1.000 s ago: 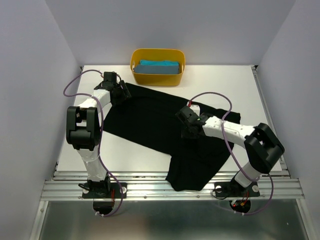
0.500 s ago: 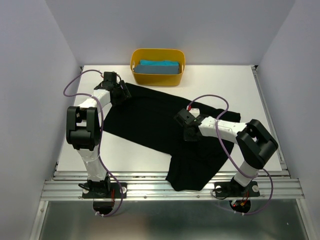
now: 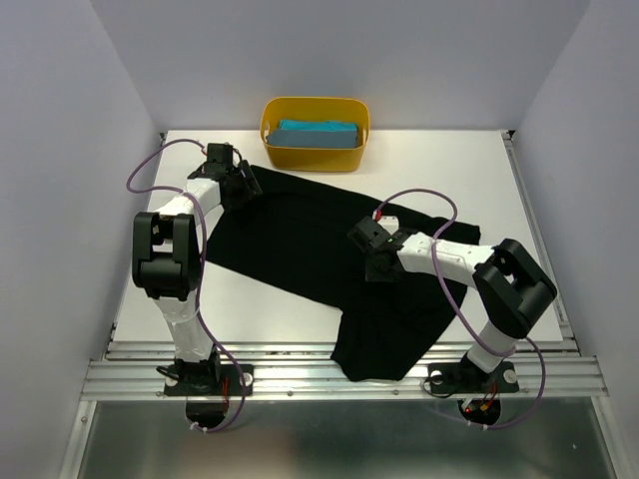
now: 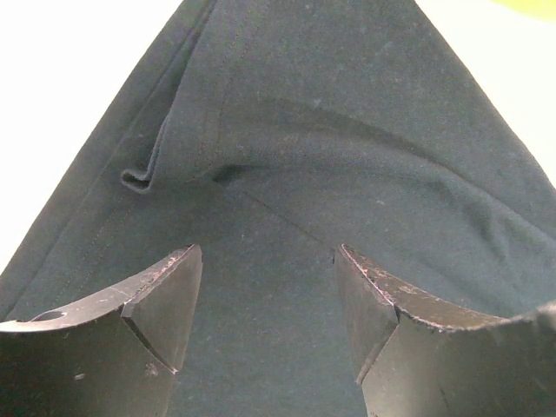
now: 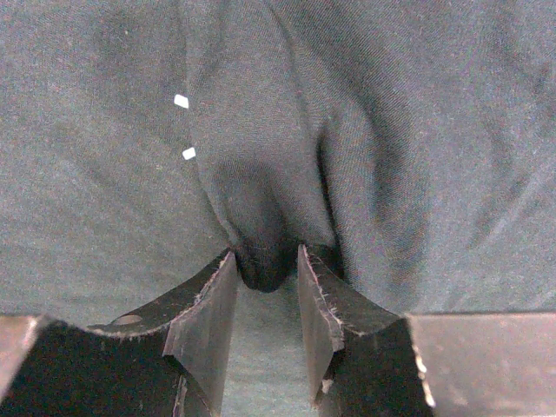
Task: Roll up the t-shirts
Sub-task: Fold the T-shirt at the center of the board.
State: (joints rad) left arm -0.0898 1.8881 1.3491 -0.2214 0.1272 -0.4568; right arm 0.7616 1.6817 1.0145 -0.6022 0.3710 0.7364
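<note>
The left gripper (image 4: 269, 295) is held with its fingers wide apart over an edge of the black t-shirt (image 3: 290, 239), upper left of the overhead view. The right gripper (image 5: 267, 261) is set narrowly around a raised pucker of that cloth at frame centre; whether it is gripped cannot be told. One white table (image 3: 449, 170) is enclosed by pale walls (image 3: 349, 50). Three t-shirts are counted: the black one lies spread and creased, overhanging the near edge, and the teal and grey-blue t-shirts lie folded in the single yellow tub (image 3: 310, 158).

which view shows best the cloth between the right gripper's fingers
Right wrist: a fold of the black t-shirt bunches between the fingertips of the right gripper. Top external shows only that gripper on the shirt's middle; left wrist shows another part of it.
</note>
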